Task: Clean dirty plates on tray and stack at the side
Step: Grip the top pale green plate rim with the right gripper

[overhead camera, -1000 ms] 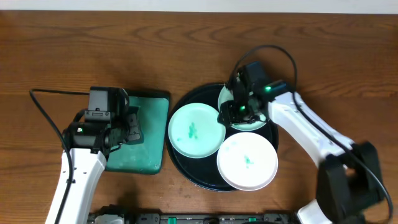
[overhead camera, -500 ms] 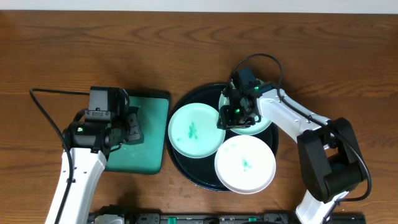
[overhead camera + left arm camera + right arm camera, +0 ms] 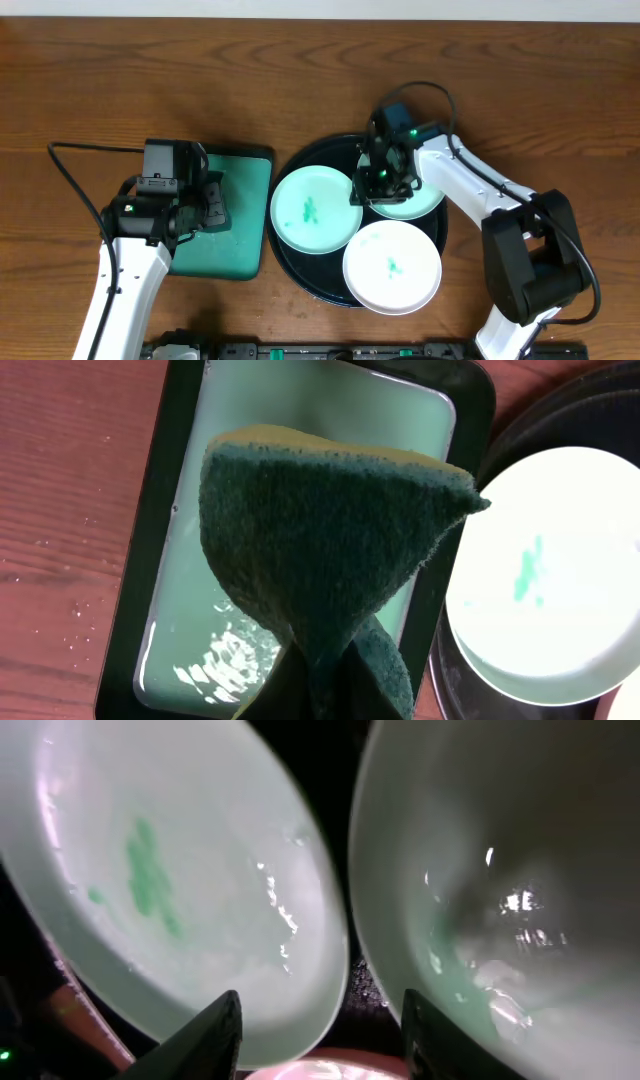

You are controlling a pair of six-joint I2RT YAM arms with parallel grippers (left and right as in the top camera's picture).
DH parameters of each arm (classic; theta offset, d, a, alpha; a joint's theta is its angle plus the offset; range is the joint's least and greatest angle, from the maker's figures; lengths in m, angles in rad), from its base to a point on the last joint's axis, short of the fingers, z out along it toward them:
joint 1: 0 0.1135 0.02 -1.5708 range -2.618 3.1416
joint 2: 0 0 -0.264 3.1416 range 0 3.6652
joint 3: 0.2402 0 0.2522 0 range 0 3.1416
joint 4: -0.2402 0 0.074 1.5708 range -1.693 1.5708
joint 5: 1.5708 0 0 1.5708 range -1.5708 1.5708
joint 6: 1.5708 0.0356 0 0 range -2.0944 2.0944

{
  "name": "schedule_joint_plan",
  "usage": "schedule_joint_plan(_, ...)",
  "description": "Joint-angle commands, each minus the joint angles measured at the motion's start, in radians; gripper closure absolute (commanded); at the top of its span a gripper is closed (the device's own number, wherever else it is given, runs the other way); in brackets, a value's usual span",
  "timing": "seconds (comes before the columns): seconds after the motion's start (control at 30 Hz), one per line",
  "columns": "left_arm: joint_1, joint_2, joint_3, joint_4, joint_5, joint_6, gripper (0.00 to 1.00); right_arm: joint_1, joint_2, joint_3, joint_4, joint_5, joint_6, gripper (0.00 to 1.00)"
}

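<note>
a teal rectangular tray [image 3: 248, 215] with a dark rim lies on the left half of the brown wooden surface [image 3: 150, 80]. its floor is wet and shiny. a dark green sponge [image 3: 320, 550] with a yellow back hangs folded above it. small water drops [image 3: 60, 635] lie on the wood beside the tray

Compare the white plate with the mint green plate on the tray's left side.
The white plate is white, the left mint plate pale green. The white plate sits at the tray's front right; the left mint plate sits at its left. Both are round, with a teal smear at centre.
</note>
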Motion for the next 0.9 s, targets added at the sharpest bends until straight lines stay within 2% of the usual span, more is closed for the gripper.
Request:
schedule_joint_plan(0.0,0.002,0.0,0.016,0.0,-0.011,0.005,0.93,0.0,-0.018,0.057,-0.05,0.011,-0.006,0.51)
schedule_joint_plan(0.23,0.002,0.0,0.016,0.001,-0.011,0.005,0.93,0.053,-0.016,0.05,-0.155,0.0,0.066,0.54)
schedule_joint_plan(0.5,0.002,0.0,0.016,0.001,-0.011,0.005,0.93,0.132,-0.006,0.046,-0.118,0.117,0.158,0.56)
schedule_joint_plan(0.87,0.002,0.0,0.016,0.001,-0.011,0.005,0.93,0.097,0.008,0.045,-0.101,0.161,0.172,0.56)
